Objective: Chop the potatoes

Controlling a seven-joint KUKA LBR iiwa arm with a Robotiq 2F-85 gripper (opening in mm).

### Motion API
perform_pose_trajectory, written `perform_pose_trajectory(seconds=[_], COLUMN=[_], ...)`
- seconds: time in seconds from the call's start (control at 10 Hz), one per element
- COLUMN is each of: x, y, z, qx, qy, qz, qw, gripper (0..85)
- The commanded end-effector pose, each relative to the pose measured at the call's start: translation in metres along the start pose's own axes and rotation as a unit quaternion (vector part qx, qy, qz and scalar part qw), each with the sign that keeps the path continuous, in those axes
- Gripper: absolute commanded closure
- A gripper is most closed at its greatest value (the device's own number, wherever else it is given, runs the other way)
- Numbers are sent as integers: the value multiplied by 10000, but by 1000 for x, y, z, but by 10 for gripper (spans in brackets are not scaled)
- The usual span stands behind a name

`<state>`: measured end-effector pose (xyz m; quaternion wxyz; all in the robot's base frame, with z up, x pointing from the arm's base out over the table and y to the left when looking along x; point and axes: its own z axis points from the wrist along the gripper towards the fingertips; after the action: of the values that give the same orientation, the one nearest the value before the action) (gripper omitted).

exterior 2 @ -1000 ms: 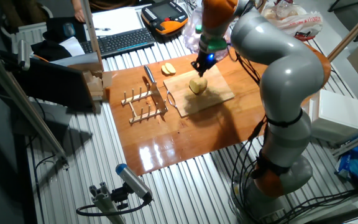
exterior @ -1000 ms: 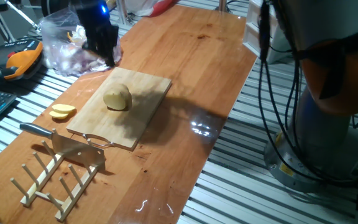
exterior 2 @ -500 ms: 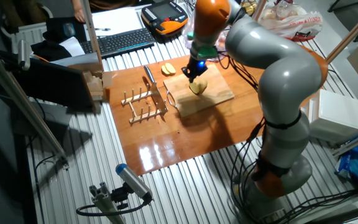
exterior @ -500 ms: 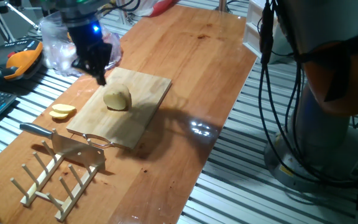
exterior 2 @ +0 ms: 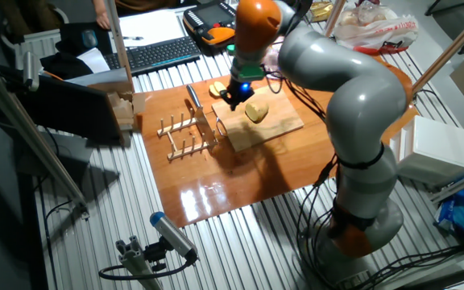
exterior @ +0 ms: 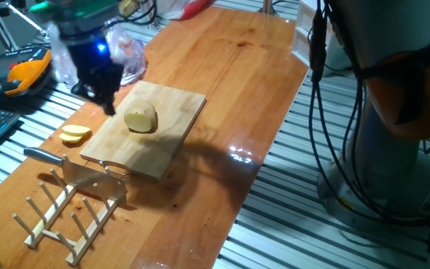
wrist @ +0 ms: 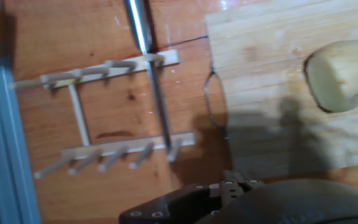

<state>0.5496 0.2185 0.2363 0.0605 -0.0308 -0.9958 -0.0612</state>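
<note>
Potato chunk point(exterior: 142, 118) sits on the wooden cutting board point(exterior: 170, 134), cut face toward the slices point(exterior: 74, 134), which lie on the bench point(exterior: 222, 82) just off the board's edge; tool point(exterior: 101, 96) hovers over the board's far corner, apart from the chunk; its fingers are pressed together; knife point(exterior: 73, 169) rests in the wooden rack point(exterior: 66, 213).

Pale yellow potato point(exterior: 141, 118), tan cutting board point(exterior: 172, 131)

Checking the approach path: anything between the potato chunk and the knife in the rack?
Only bare cutting board and its wire handle separate the chunk from the knife in the rack. The slices lie off to the side. Clearest in the hand view.
</note>
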Motion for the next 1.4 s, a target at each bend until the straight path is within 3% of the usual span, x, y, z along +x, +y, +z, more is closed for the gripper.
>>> perform_pose_trajectory(seconds=[0.0,0.7,0.8,1.0,1.1,1.2,1.3], x=[1,2,2,2,2,2,2], y=[7,7,7,7,7,7,7], z=[1,0,0,0,0,0,0], qx=[8,72,225,243,355,86,-7], qy=[13,-59,-71,-31,42,333,328], qz=[3,-196,-371,-743,-1033,-1281,-1364], qw=[10000,9998,9990,9969,9940,9912,9901], gripper=[850,850,850,850,850,850,850])
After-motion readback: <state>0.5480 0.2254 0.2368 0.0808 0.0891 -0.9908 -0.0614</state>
